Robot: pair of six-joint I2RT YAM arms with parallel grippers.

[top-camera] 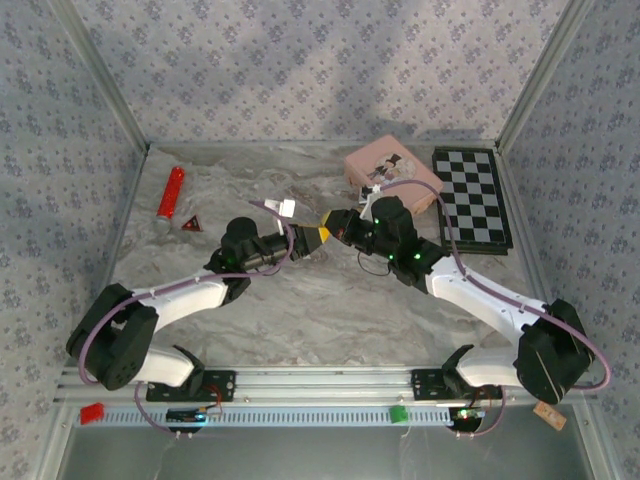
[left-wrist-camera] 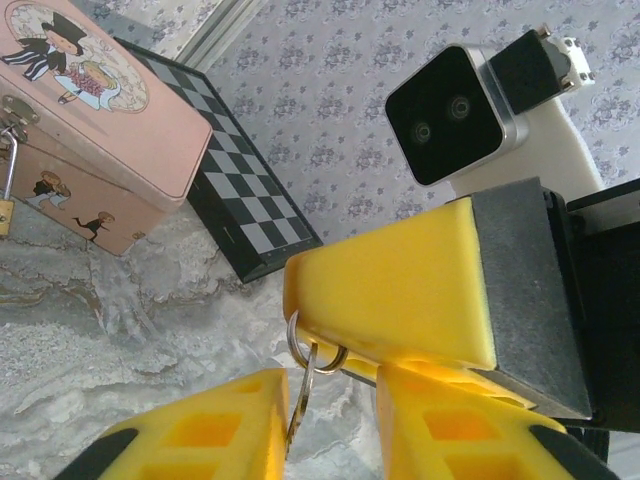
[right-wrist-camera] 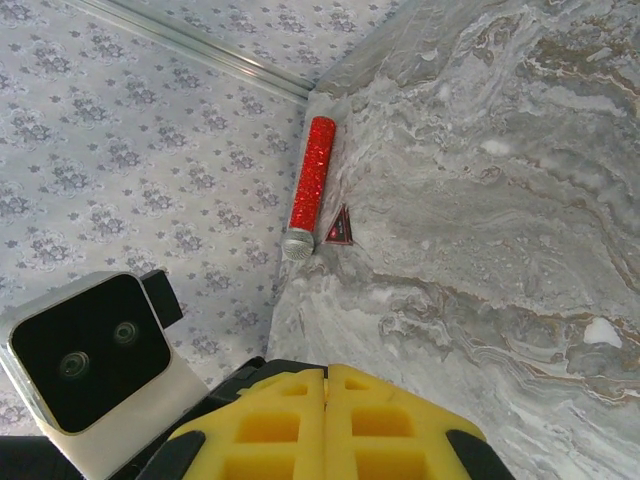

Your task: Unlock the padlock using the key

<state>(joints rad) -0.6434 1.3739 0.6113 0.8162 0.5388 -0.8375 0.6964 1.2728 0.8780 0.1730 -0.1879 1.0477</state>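
Observation:
My right gripper is shut on the key's silver ring, which pokes out under its yellow fingers. In the right wrist view its pads press flat together. The key hangs from the ring, down between the jaws of my left gripper. Those jaws stand apart, with the key lying against the left one. Both grippers meet tip to tip above the table's middle, the left gripper on the left. The small brass padlock hangs on the front of the pink box, at the view's left edge.
The pink box sits at the back right beside a black-and-white checkerboard. A red glittery cylinder and a small dark triangle lie at the back left. Patterned walls close the table on three sides.

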